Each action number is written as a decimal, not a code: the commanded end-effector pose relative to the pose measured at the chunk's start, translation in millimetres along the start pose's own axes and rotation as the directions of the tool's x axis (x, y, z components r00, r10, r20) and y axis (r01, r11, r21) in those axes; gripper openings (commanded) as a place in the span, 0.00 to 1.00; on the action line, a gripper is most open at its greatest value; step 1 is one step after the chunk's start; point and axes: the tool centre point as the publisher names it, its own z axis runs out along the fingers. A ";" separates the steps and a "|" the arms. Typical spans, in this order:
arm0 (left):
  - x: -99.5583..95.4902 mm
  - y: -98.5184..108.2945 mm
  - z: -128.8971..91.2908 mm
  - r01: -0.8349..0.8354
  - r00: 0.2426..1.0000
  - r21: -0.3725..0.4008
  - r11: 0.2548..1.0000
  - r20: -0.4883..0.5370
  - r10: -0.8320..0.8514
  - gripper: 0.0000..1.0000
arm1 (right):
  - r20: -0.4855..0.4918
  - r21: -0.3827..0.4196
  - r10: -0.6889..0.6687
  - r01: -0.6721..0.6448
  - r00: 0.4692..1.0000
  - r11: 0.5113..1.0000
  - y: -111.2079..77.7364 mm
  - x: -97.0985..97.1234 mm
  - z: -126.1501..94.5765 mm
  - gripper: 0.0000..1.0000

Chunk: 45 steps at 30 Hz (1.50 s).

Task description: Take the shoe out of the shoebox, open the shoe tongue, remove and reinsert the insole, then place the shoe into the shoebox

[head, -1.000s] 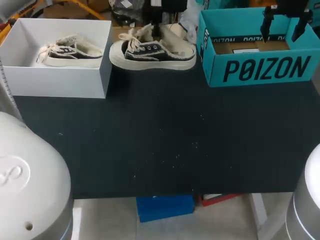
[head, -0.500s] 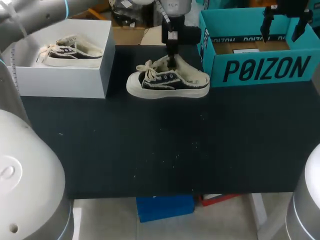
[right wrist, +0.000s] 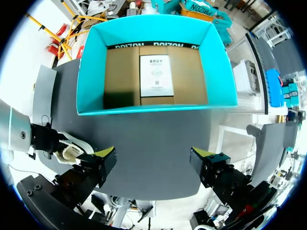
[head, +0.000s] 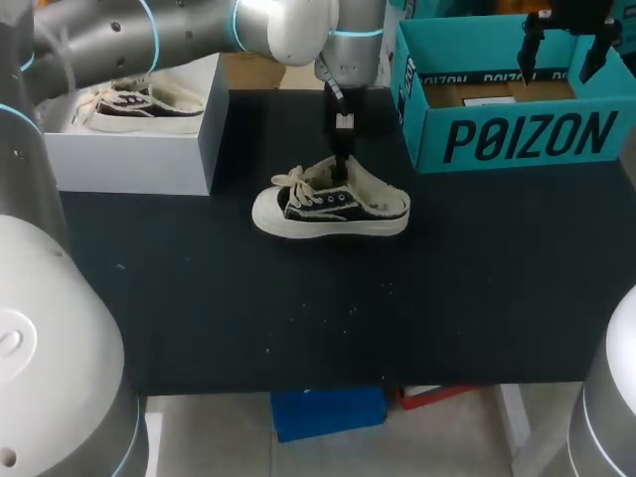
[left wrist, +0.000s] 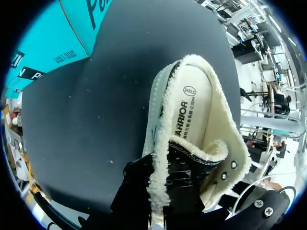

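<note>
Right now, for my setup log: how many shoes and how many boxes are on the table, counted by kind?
Shoes: 2 (loose shoe, boxed shoe)
Boxes: 2 (white box, teal box)
Total: 4

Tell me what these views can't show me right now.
- Left gripper tips: buried in the shoe's fleece collar in both the left wrist and head views.
- Shoe toe and laces: behind the gripper in the left wrist view.
- White box rear: covered by the left arm in the head view.
</note>
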 end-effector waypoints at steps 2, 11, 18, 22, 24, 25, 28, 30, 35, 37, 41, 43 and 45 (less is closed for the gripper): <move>9.0 5.5 14.0 0.009 1.000 0.010 1.000 0.028 -0.009 0.00 | 0.000 0.000 0.000 0.000 1.000 1.000 0.0 0.1 -0.5 1.00; 14.5 9.9 31.9 0.002 0.999 0.001 1.000 0.032 -0.002 0.00 | 0.000 0.000 0.000 0.000 1.000 1.000 0.0 0.1 -0.5 1.00; 18.4 10.0 22.8 -0.031 0.999 0.054 0.998 0.015 0.030 1.00 | 0.000 0.000 0.000 0.000 1.000 1.000 0.0 0.1 -0.5 1.00; 27.3 11.4 -9.3 -0.080 0.996 0.122 0.989 0.035 0.077 1.00 | 0.000 0.000 0.000 0.000 1.000 1.000 0.0 0.1 -0.5 1.00; 32.0 14.9 -26.6 -0.101 0.993 0.140 0.985 0.067 0.093 1.00 | 0.000 0.000 0.000 0.000 1.000 1.000 0.0 0.1 -0.5 1.00; 34.4 17.0 -35.0 -0.111 0.992 0.161 0.981 0.077 0.099 1.00 | 0.000 0.000 0.000 0.000 1.000 1.000 0.0 0.1 -0.5 1.00; 43.3 25.7 -58.2 -0.140 0.984 0.200 0.970 0.137 0.114 1.00 | 0.000 0.000 0.000 0.000 1.000 1.000 0.0 0.1 -0.5 1.00; 48.9 32.7 -67.4 -0.147 0.981 0.235 0.961 0.161 0.110 1.00 | 0.000 0.000 0.000 0.000 1.000 1.000 0.0 0.1 -0.5 1.00; 62.8 53.8 -75.7 -0.191 0.965 0.336 0.922 0.237 0.114 1.00 | 0.000 0.000 0.000 0.000 1.000 1.000 0.0 0.1 -0.5 1.00; 67.6 62.3 -75.2 -0.213 0.956 0.341 0.915 0.264 0.124 1.00 | 0.000 0.000 0.000 0.000 1.000 1.000 0.0 0.1 -0.5 1.00; 74.2 82.5 -68.8 -0.227 0.948 0.373 0.900 0.298 0.115 1.00 | 0.000 0.000 0.000 0.000 1.000 1.000 0.0 0.1 -0.5 1.00; 79.2 93.0 -66.5 -0.237 0.944 0.396 0.887 0.310 0.114 1.00 | 0.000 0.000 0.000 0.000 1.000 1.000 0.0 0.1 -0.5 1.00; 86.0 102.2 -64.6 -0.238 0.938 0.403 0.884 0.332 0.102 1.00 | 0.000 0.000 0.000 0.000 1.000 1.000 0.0 0.1 -0.5 1.00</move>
